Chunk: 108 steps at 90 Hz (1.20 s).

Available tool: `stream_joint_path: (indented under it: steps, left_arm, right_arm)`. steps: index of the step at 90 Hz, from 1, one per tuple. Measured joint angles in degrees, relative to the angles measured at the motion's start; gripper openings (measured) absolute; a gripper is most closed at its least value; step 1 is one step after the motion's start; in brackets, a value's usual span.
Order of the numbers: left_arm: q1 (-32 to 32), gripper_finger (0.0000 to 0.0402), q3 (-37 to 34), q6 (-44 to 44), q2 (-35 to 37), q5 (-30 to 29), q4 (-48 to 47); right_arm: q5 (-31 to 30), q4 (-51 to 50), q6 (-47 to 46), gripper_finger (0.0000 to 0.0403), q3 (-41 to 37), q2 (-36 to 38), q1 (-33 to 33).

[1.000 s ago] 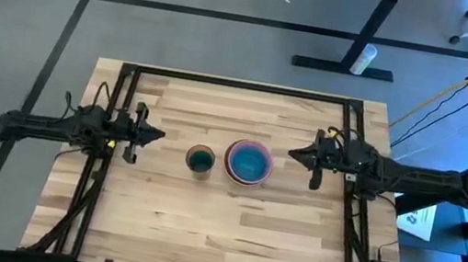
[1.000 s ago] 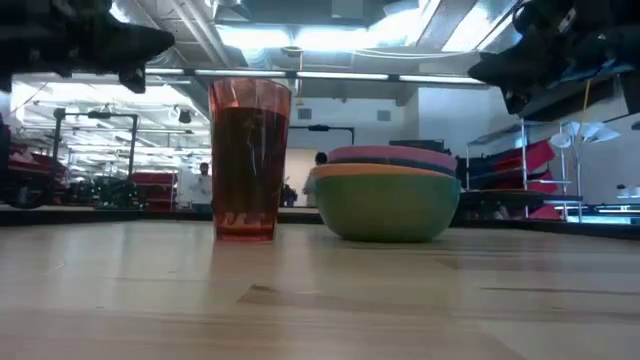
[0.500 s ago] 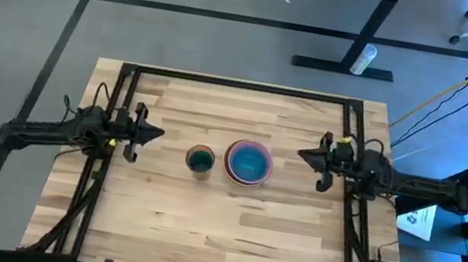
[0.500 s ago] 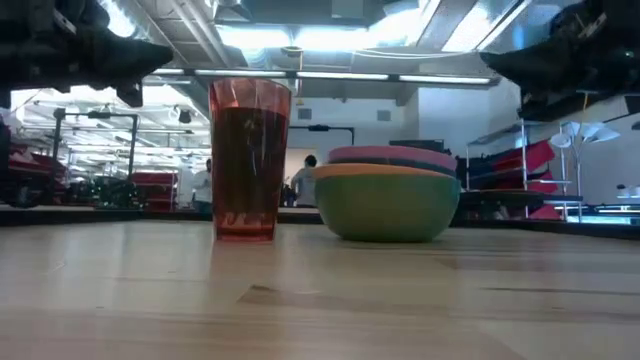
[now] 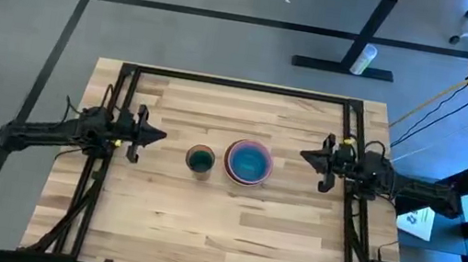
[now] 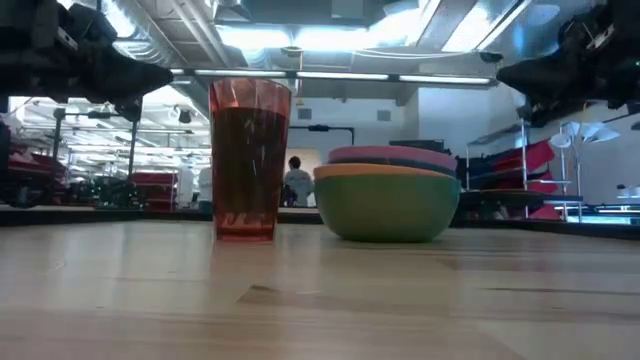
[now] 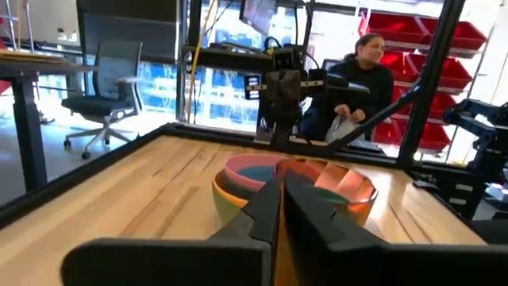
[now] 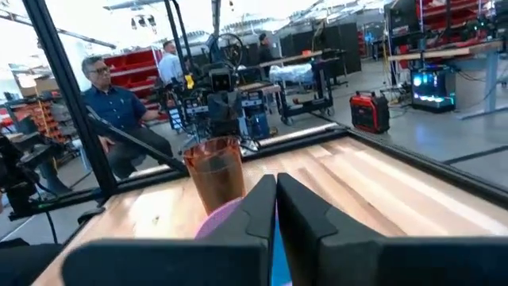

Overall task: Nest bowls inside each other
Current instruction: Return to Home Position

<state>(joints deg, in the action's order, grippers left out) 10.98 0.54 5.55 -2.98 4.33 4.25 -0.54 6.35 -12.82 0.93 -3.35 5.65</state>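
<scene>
High view looks down on a wooden table (image 5: 201, 228) with an arm at each side edge, both pointing inward. The left gripper (image 5: 157, 135) hangs above the table's left part, well apart from everything on it; its fingers (image 7: 266, 208) are pressed together on nothing. The right gripper (image 5: 306, 156) mirrors it on the right, its fingers (image 8: 258, 208) likewise clenched and empty. The bowls (image 5: 249, 162) sit near the table's middle, nested into one stack: in the low view green is outermost, with orange, dark blue and pink rims above. Just beside the stack, on its left, stands a see-through red cup (image 5: 200, 158) with a dark green cup inside.
</scene>
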Motion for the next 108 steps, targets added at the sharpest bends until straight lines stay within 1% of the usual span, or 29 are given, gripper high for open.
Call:
stream_joint_path:
  steps: [11,20,39,61,77,108]
  left_arm:
    - [0.0,0.0,0.0,0.0,0.0,0.0,-1.6]
    - [0.0,0.0,0.0,0.3,0.0,0.0,-2.8]
    - [0.0,0.0,0.0,-0.5,-0.2,-0.1,-3.0]
    - [0.0,0.0,0.0,-1.0,-0.2,-0.1,-3.0]
    - [0.0,0.0,0.0,-0.3,-0.2,-1.9,-3.4]
    - [0.0,0.0,0.0,-0.4,-0.2,-2.5,-3.6]
  right_arm:
    - [0.6,-2.9,0.0,0.0,0.0,1.5,0.0]
    - [0.7,-7.5,-0.5,0.0,0.0,2.8,0.0]
    - [1.1,-7.2,-0.2,0.0,0.0,2.3,0.0]
    - [0.5,-7.3,-0.3,0.0,0.0,-1.2,0.0]
    - [0.1,-7.2,-0.3,0.0,0.0,-3.2,0.0]
    - [0.0,-7.2,0.0,0.0,0.0,-3.8,0.0]
